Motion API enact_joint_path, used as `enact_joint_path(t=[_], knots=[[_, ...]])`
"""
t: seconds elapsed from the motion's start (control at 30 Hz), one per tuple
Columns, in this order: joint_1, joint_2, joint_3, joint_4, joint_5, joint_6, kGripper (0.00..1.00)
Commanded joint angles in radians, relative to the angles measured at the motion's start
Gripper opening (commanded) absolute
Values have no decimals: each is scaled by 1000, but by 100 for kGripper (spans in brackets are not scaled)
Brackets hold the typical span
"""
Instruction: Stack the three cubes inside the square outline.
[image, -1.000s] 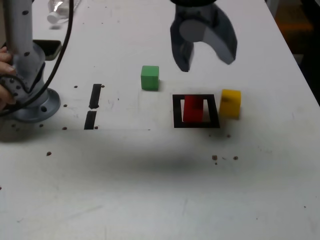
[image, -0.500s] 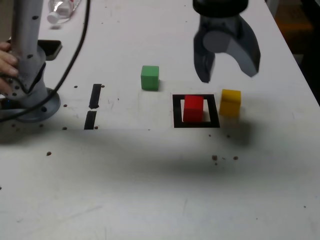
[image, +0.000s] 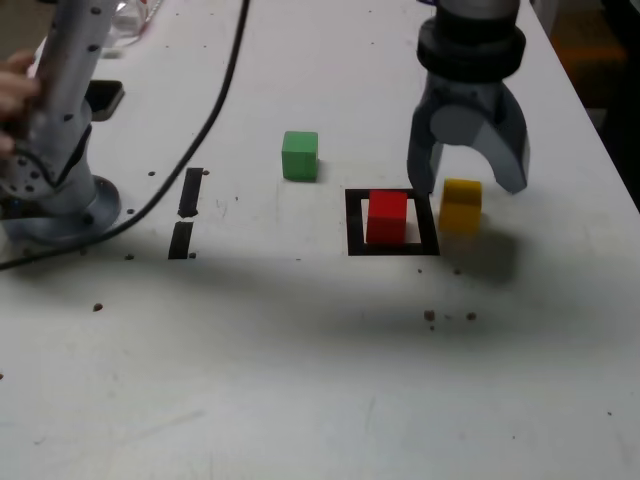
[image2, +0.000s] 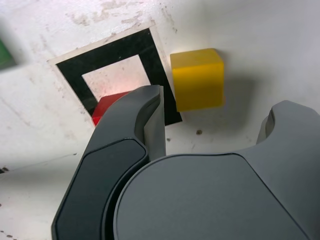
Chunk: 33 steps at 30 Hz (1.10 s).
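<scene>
Yellow cube (image: 461, 207) sat on bench (image: 250, 380), just beside black square (image: 355, 235), on exterior view's right of red cube (image: 386, 218). Looked light, stiff, perhaps slightly slippery; best hold probably opposite upright faces, low down. Plain, matte, sharp-edged, same size as red cube and green cube (image: 300, 156). Claw (image: 468, 188) stood spread above, pinching nothing. Too slanted a grip could nudge red.

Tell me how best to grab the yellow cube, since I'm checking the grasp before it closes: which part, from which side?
Probably its two opposite upright sides, from above: the yellow cube is a plain block sitting flat, and the open gripper looks wider than it. One finger would pass between it and the red cube.
</scene>
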Motion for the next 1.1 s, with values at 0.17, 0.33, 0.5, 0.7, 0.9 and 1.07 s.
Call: enact_joint_path(t=[0.17, 0.33, 0.5, 0.7, 0.9, 1.07], knots=[[2, 50, -33, 4, -12, 1, 78], [10, 61, -29, 4, -11, 1, 78], [23, 65, -14, 5, -8, 1, 78], [28, 79, -11, 11, -9, 3, 78], [28, 104, -15, 16, -18, 11, 77], [28, 119, -15, 16, -20, 11, 77]])
